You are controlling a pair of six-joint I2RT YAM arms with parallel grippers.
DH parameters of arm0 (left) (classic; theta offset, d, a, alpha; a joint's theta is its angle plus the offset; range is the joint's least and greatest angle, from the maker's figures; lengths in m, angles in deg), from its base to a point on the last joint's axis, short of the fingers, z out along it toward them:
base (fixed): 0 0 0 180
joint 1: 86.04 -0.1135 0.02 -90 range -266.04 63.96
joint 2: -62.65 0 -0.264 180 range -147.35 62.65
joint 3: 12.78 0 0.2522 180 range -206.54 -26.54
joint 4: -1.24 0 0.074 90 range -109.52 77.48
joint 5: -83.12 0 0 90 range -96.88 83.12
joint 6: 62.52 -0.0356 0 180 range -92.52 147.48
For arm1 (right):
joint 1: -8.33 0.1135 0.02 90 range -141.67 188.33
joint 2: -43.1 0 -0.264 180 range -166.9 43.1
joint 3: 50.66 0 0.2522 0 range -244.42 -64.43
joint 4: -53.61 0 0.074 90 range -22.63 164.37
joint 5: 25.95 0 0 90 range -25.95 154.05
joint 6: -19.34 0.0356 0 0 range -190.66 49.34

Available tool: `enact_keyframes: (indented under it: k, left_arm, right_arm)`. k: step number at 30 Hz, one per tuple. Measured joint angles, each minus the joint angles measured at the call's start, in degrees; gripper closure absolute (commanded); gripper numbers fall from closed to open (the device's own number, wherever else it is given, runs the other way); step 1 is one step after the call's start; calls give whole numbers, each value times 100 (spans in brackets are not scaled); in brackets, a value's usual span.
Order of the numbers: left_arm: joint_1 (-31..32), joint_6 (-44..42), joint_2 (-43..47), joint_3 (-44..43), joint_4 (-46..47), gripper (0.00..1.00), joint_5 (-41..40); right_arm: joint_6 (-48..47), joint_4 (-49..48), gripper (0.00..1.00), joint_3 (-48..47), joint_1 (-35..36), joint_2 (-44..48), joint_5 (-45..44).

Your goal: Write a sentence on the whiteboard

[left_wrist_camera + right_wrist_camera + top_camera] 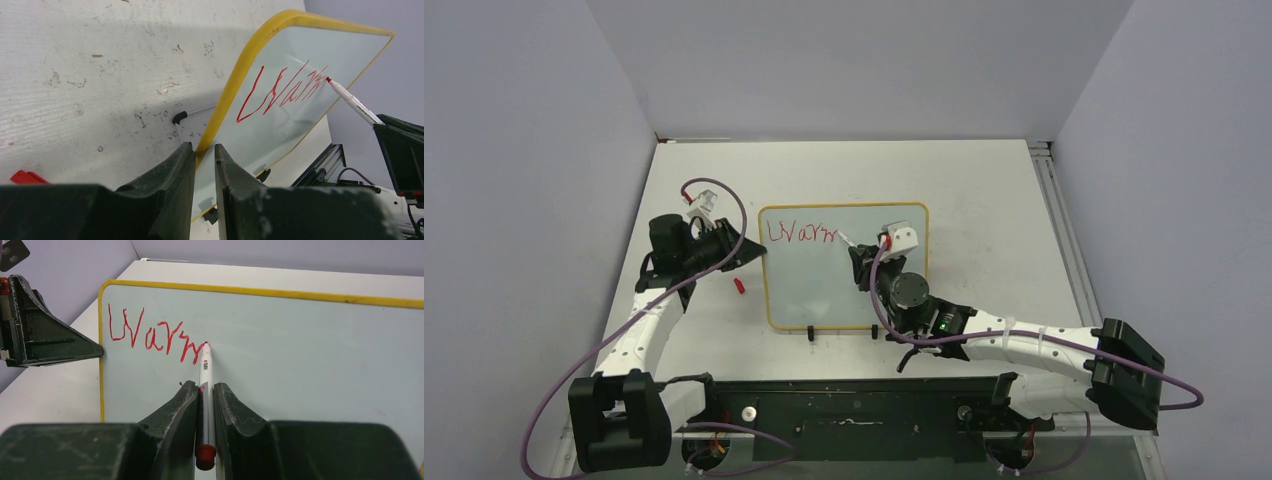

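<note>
from above, the whiteboard point(824, 290) sits in the middle of the counter point(994, 220) between the two arms, its two black feet point(810, 333) on the near edge. the sentence point(802, 234) runs along the board's top left in red, and only "warm" is written. the left fingers point(754, 250) are closed on the board's yellow frame at its left edge, near the upper corner. the right fingers point(861, 262) reach over the board from the near right and grip a white marker point(852, 241), its tip at the last letter. a small red cap point(739, 286) lies on the counter just left of the board.

left wrist view: the two dark fingers pinch the yellow frame between them, one on each side of the edge. the board stretches away with the red word on it, and the marker's red tip meets the end of the final letter. two black feet show at the board's edge, and a bit of the cap sits at the lower left.

right wrist view: the fingers are clamped on the marker's barrel, with its red end nearest the camera and its tip on the board at the tail of the "m". the left fingers show at the far left, touching the frame beside the "w"
</note>
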Motion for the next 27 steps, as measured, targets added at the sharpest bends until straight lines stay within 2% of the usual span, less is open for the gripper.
enact_keyframes:
  k: [27]
  left_arm:
    - [0,-9,0,0,-2,81,-20]
  right_arm:
    - [396,-17,95,455,114,256,-85]
